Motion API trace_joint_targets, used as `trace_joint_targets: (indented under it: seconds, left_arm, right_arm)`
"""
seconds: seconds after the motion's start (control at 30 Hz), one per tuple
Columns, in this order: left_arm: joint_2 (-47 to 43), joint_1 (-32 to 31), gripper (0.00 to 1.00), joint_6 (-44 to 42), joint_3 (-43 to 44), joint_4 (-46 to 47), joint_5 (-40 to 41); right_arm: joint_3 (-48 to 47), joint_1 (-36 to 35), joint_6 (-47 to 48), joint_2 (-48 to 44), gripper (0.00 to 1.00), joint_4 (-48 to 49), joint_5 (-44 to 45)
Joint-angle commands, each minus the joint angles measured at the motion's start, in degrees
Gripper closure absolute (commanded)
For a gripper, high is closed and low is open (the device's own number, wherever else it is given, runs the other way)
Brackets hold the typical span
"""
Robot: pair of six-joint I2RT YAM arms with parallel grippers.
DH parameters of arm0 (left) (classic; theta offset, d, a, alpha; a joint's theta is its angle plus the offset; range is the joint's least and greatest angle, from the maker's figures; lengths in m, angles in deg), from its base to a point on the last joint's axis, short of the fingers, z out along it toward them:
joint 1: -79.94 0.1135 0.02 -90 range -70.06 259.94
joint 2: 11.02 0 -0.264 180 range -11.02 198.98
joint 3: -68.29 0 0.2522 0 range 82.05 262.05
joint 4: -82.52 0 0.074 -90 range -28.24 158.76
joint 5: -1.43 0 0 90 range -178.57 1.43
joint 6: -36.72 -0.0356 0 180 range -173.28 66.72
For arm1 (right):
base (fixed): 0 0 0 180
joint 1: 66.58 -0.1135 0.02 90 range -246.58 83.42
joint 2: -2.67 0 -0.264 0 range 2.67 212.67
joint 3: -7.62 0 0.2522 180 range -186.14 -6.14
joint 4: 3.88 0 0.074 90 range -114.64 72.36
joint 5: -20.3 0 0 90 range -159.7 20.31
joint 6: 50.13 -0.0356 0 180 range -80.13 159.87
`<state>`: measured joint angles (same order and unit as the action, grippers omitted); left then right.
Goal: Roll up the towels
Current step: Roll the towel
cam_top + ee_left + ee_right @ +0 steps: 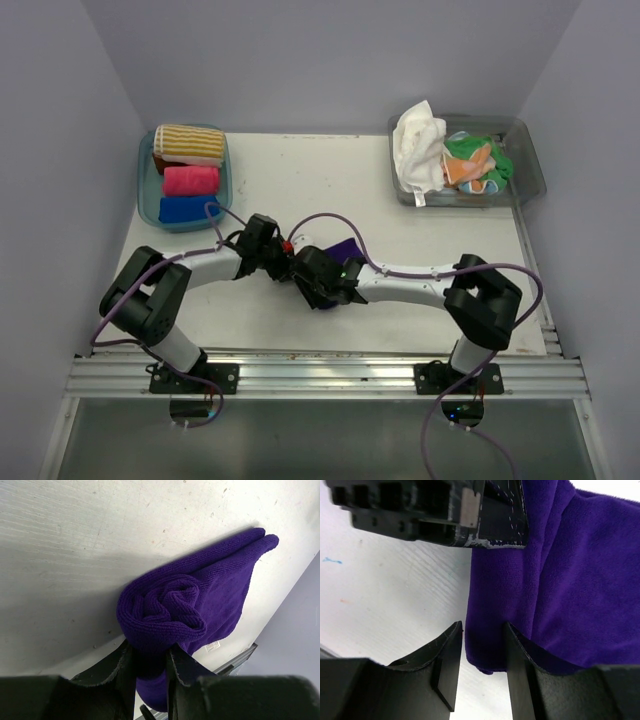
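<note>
White table (300,170), arms (410,282) folded inward, towel (210,590) pinched

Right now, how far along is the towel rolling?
Done: striped towel, pink towel and blue towel sit rolled in the left tub. In hand: purple towel, partly rolled, pinched by left gripper, right gripper part open. Left: white towel, green towel and orange towel, unrolled in the right tub.

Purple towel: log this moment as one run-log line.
purple towel: partly rolled | left tool: shut on rolled end | right tool: part open at flat edge | tub: three rolled towels
</note>
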<state>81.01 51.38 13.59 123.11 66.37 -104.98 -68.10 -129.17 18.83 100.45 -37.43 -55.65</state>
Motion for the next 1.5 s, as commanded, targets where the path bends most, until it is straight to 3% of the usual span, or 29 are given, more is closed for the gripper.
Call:
trace_joint_targets:
  seconds: [0.0,0.17,0.63,0.73,0.77,0.8,0.87,0.97,1.23,1.33,1.47]
  left_arm:
    - [-1.32,-0.18,0.85,-1.30,0.60,-5.08,2.96]
    - [-1.68,-0.18,0.85,-1.22,0.60,-5.43,3.13]
    - [-2.03,-0.27,0.85,-0.78,1.39,-6.48,3.13]
    - [-2.12,-0.27,0.84,-0.69,1.39,-6.75,3.05]
    - [-2.38,-0.27,0.83,-0.25,1.31,-6.31,3.04]
    - [-2.82,-0.27,0.82,-0.08,0.35,-5.35,2.70]
    - [-3.78,-0.27,0.78,0.63,-0.62,-3.24,1.65]
    - [-4.66,-0.10,0.65,0.37,-1.16,-2.36,0.68]
    - [-9.06,-0.01,0.23,-0.42,-3.09,-0.51,-0.38]
    - [-8.45,-0.10,0.18,-1.48,-2.39,-0.77,-0.47]
    - [-7.39,-0.10,0.19,-1.92,-2.21,1.33,-1.78]
  right_arm:
    - [1.75,-0.17,-1.98,1.36,0.58,2.56,0.99]
    - [1.58,-0.34,-2.34,1.98,0.56,1.78,3.18]
    - [-1.68,-5.44,-5.06,8.21,0.54,-4.02,21.63]
    - [-2.03,-5.35,-7.34,10.41,0.66,-5.60,23.83]
    - [-2.20,-5.27,-8.40,10.85,0.80,-5.87,24.10]
    - [-1.95,-5.18,-8.67,11.12,0.88,-5.44,23.93]
    - [0.06,-4.83,-8.67,10.25,1.00,-2.63,21.39]
    - [4.10,-3.77,-8.23,6.56,1.00,3.08,17.00]
    - [15.89,6.67,-8.50,-4.26,1.00,19.42,-10.21]
    - [17.74,9.23,-8.41,-5.93,1.00,22.42,-17.78]
    - [19.41,11.61,-10.85,-6.81,1.00,26.11,-26.40]
